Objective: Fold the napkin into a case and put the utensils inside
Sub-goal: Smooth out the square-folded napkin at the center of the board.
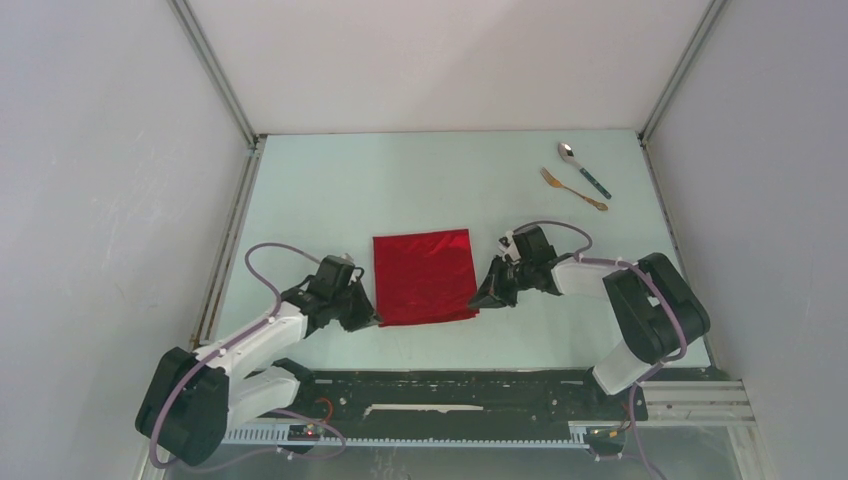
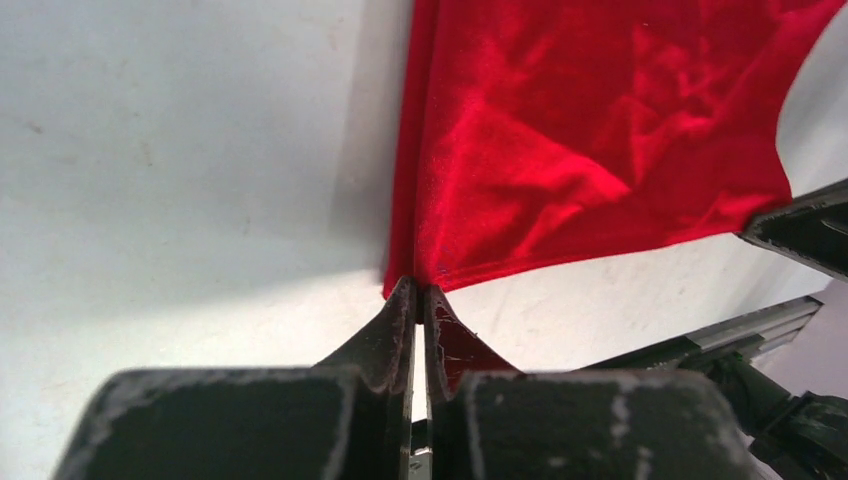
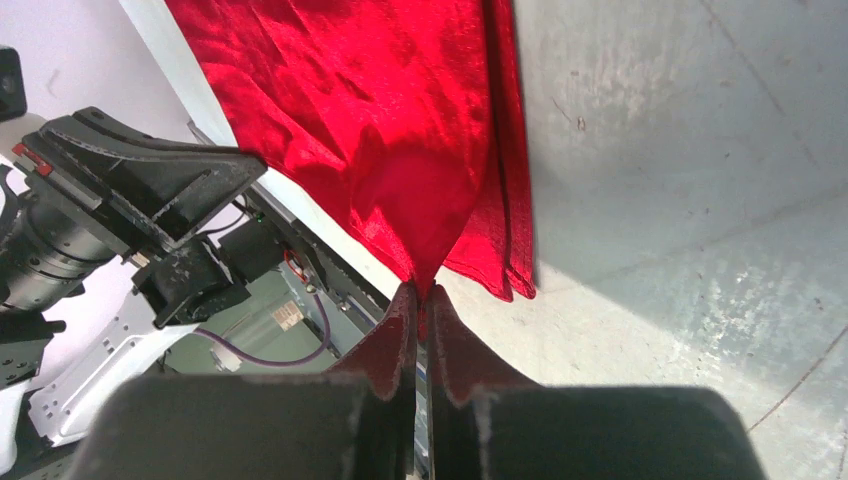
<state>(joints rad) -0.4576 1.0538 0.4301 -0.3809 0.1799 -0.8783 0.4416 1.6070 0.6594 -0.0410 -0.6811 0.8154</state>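
Left fingers [image 2: 393,335] and right fingers [image 3: 392,340] pressed together.

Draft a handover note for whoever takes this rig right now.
Left gripper: shut on the napkin, near left corner.
Right gripper: shut on its near right corner.
Spoon and fork lie side by side, far right on the table, untouched.
Done: both corners gripped.
Left: fold the case, slip both utensils in.
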